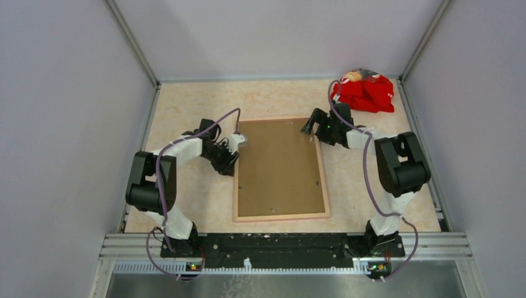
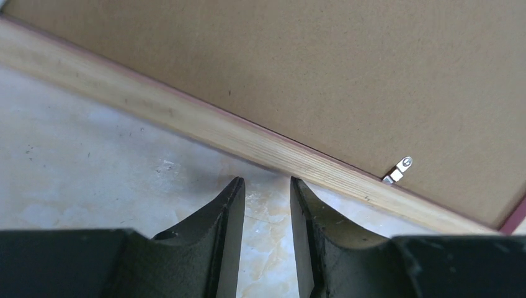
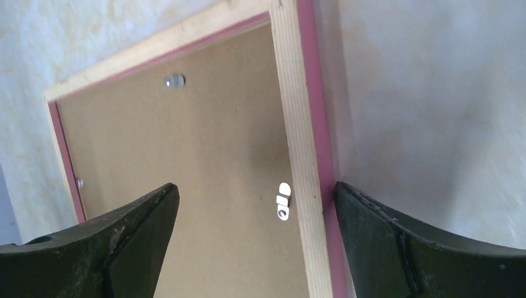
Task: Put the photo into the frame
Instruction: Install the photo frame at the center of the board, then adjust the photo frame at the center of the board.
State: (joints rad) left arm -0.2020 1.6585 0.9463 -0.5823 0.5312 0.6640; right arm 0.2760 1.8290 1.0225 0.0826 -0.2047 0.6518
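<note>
Frame [image 1: 280,216] lay face-down mid-table with a brown backing board [image 1: 280,167] seated inside. Left gripper [image 2: 267,183] had its fingers narrowly parted, empty, just beside the left rail. Right gripper [image 3: 253,189] had its fingers spread wide, empty, over the right rail. Red cloth [image 1: 366,93] sat in the far-right corner.

Red cloth [image 1: 367,94]; brown backing board [image 1: 280,166]

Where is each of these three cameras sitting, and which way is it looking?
Top external: fixed above and behind the robot, looking down at the table; left arm and right arm show, flanking the back-up frame.
Left wrist: on the left arm, looking past the open left gripper at the frame's wooden rail.
Right wrist: on the right arm, looking past the open right gripper at a frame corner.
Shared: all show the backing board.
</note>
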